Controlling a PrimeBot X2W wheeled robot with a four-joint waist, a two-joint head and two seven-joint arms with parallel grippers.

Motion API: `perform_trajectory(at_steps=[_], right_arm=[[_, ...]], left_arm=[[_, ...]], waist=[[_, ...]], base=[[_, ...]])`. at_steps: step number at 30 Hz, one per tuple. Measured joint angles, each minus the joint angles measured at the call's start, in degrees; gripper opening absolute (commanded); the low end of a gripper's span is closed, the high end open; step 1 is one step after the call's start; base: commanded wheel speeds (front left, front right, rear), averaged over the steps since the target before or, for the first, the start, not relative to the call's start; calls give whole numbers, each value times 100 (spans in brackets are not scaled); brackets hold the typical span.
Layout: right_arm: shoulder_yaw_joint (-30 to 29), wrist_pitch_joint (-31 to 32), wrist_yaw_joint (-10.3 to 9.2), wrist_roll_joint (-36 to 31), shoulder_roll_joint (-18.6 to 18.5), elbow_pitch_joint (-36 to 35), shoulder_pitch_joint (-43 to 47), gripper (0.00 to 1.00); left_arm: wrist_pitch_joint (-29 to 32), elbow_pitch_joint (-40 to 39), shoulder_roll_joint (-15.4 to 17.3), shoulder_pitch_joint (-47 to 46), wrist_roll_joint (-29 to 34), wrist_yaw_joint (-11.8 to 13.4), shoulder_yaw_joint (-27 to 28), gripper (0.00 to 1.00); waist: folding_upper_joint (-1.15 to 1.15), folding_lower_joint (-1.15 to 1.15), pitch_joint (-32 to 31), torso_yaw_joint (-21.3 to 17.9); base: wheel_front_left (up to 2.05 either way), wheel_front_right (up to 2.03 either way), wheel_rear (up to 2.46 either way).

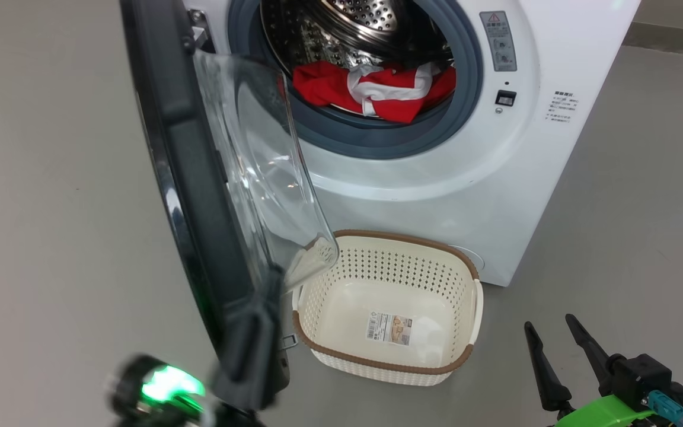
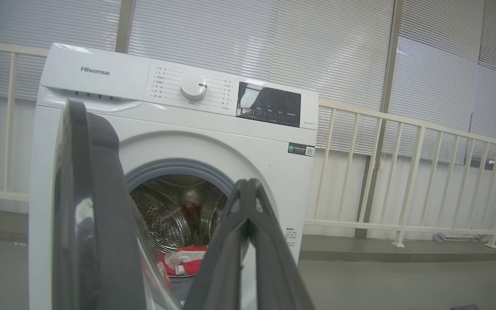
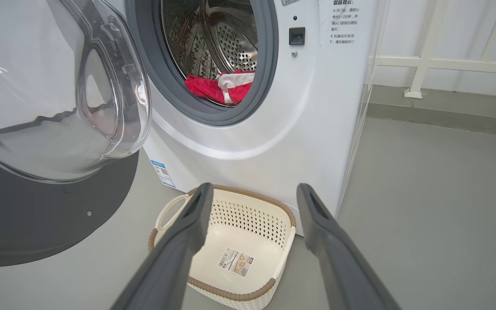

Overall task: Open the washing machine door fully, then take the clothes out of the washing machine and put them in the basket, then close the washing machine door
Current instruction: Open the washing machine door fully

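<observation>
The white washing machine [image 1: 436,190] [image 2: 213,125] [image 3: 299,107] stands ahead of me. Its black-rimmed door [image 1: 181,148] [image 2: 93,206] [image 3: 37,224] is swung out toward me on the left, the glass bowl facing right. Red and white clothes [image 1: 389,98] [image 2: 183,260] [image 3: 222,86] lie at the bottom of the steel drum. The cream basket [image 1: 377,264] [image 3: 248,215] sits on the floor in front of the machine, holding nothing but its sticker. My left gripper [image 1: 271,281] [image 2: 246,185] is shut, close against the door's inner side by the lower rim. My right gripper [image 1: 549,321] [image 3: 254,189] is open, low and right of the basket.
Grey floor [image 1: 51,237] spreads to the left and right of the machine. A white railing [image 2: 403,172] [image 3: 424,64] and slatted blinds stand behind and to the right of it. The open door juts out over the basket's left end.
</observation>
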Motion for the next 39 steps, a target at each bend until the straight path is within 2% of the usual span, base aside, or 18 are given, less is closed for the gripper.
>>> perform_trajectory(at_steps=[2, 5, 12, 18, 25, 35, 39], right_arm=[[10, 1, 0, -3, 0, -5, -1, 100], [43, 0, 0, -7, 5, -8, -2, 100], [45, 0, 0, -8, 23, -22, -2, 100], [20, 0, 0, -47, 23, -29, -3, 100], [3, 0, 0, -48, 27, -33, -3, 100], [15, 1, 0, -48, 43, -73, -5, 100], [26, 0, 0, -48, 38, -87, -12, 100]], left_arm=[[1, 283, 1, 129, -103, -1, -420, 0], [2, 945, 23, 359, -372, 15, -759, 0], [9, 1920, 38, 375, -667, 102, -744, 0], [9, 2134, 36, 267, -818, 214, -416, 0], [9, 2227, -10, 272, -790, 210, -67, 0], [9, 2328, -22, 312, -459, 143, 1040, 0], [9, 2414, -30, 300, -423, 96, 1646, 0]], waist=[[0, 0, 8, -16], [0, 0, 17, -55], [0, 0, 72, -91], [0, 0, 105, -72], [0, 0, 96, 7], [0, 0, 187, 90], [0, 0, 248, 82]], base=[[0, 0, 0], [0, 0, 0], [0, 0, 0], [0, 0, 0], [0, 0, 0], [0, 0, 0], [0, 0, 0]])
